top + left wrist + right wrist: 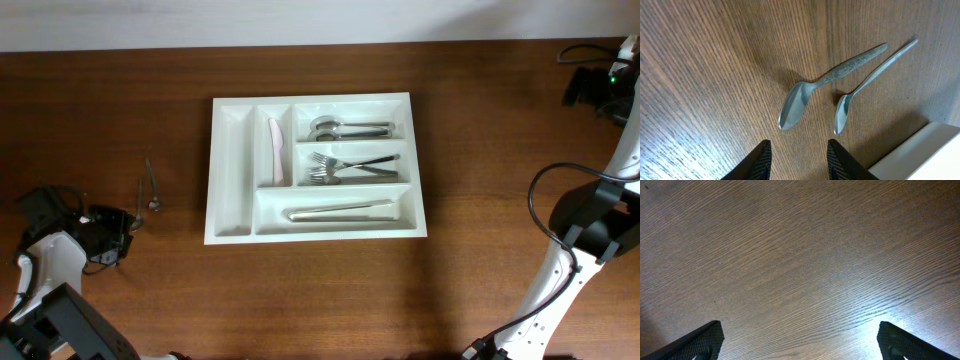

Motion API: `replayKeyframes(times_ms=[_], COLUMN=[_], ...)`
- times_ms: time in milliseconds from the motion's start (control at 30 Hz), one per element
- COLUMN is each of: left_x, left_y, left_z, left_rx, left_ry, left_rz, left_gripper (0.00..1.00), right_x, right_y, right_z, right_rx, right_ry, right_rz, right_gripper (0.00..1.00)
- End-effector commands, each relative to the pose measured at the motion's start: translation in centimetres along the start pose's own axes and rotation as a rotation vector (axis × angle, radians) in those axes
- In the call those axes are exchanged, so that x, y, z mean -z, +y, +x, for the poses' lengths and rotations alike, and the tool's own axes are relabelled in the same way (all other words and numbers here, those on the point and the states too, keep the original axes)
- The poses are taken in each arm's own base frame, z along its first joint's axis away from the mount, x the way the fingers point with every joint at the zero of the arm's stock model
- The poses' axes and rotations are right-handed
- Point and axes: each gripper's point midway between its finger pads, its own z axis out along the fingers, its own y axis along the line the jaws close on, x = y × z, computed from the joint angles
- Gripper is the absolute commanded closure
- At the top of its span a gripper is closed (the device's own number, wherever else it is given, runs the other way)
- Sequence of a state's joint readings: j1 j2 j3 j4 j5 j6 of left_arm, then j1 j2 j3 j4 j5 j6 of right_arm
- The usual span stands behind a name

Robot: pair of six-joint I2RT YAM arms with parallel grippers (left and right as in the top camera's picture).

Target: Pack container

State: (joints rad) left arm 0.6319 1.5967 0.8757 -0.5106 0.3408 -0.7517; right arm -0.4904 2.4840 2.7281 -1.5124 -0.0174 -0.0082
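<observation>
While the left tool (799, 146) stands partly open and empty, the large white rectangular plastic cutlery tray (330, 236) lies to its right, beyond two grey metal spoons (792, 105); the right tool (800, 328) stands wide open, empty.

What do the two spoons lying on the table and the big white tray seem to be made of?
The larger spoon looks like stainless steel: grey and shiny, with a bowl that reflects light and a handle that seems patterned. The slimmer spoon looks like the same metal, with a smooth, plain handle. The container is probably moulded plastic: glossy, evenly white, with rounded compartment edges.
</observation>
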Motion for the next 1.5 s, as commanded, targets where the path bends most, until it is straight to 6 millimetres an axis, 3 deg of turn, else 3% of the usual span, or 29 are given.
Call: replayKeyframes(times_ms=[0,267,867,1267,1467], left_x=[-0.6,-1.4,-1.6,-3.2,-3.3], left_y=[1.1,2.0,1.4,2.2,1.6], left_z=[0.6,1.1,0.2,0.3,-0.3], left_rx=[0.069,0.054,0.038,0.050,0.039], left_ry=[0.021,0.018,-0.023,0.003,-0.020], left_rz=[-0.020,-0.014,0.009,-0.012,0.011], left_gripper=[0.62,0.62,0.61,0.61,0.61], right_x=[1.8,1.8,1.8,1.8,1.8], right_y=[-0.3,-0.4,-0.4,-0.4,-0.3], right_z=[-0.3,-0.3,-0.3,-0.3,-0.3], right_rx=[-0.008,-0.009,-0.009,-0.009,-0.008], right_ry=[-0.036,-0.036,-0.036,-0.036,-0.036], right_rz=[0.001,0.002,0.002,0.002,0.001], right_gripper=[0.01,0.01,0.01,0.01,0.01])
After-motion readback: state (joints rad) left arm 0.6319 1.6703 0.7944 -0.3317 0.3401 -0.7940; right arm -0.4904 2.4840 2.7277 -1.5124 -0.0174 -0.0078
